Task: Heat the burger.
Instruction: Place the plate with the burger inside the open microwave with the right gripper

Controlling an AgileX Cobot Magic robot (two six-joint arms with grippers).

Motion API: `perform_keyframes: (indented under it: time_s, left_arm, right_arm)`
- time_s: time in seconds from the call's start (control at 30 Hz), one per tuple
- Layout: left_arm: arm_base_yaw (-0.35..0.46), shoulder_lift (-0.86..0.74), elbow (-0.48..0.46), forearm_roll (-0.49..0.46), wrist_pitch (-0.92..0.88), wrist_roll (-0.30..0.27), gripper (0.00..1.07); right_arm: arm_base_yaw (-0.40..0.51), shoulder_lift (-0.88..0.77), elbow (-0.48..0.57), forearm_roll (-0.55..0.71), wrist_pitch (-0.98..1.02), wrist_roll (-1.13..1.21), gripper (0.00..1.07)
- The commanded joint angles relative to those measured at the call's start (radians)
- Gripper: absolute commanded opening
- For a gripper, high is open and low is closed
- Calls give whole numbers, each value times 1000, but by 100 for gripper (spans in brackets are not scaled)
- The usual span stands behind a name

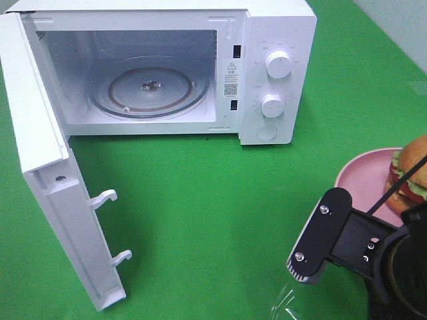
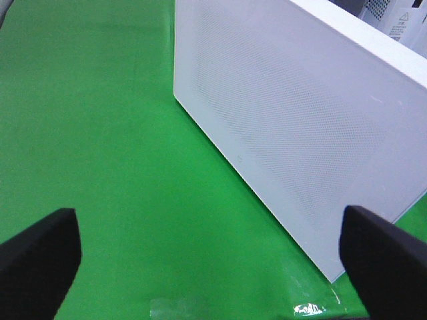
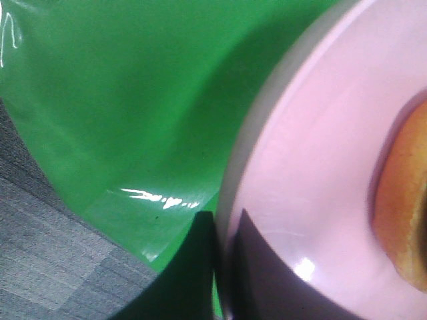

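The burger point(image 1: 410, 173) sits on a pink plate point(image 1: 360, 177) at the right edge of the green table; its bun point(image 3: 400, 200) shows in the right wrist view. My right gripper point(image 3: 223, 267) is shut on the rim of the pink plate point(image 3: 320, 167), with one dark finger point(image 3: 267, 273) on top and the other under the rim. The right arm point(image 1: 373, 253) reaches in from the lower right. My left gripper point(image 2: 210, 260) is open with nothing between its fingers, facing the outside of the microwave door point(image 2: 300, 120). It is out of the exterior high view.
The white microwave point(image 1: 273, 73) stands at the back with its door point(image 1: 47, 167) swung wide open to the left. Its glass turntable point(image 1: 150, 90) is bare. In the right wrist view the table edge point(image 3: 133, 220) and grey floor point(image 3: 47, 253) lie close to the plate.
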Motion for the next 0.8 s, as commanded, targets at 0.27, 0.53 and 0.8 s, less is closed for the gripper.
perform_keyframes:
  time_s: [0.27,0.53,0.8]
  left_arm:
    - [2,-3,2,-10,0,2,98]
    - [2,-3,2,-10,0,2,98]
    - [2,-3,2,-10,0,2,98]
  right_arm:
    - [1,-8,4,-154,-33,-113,0]
    - [1,-8,4,-210,-95,-183,0]
    - [1,-8,4,-221,-141,-246,0]
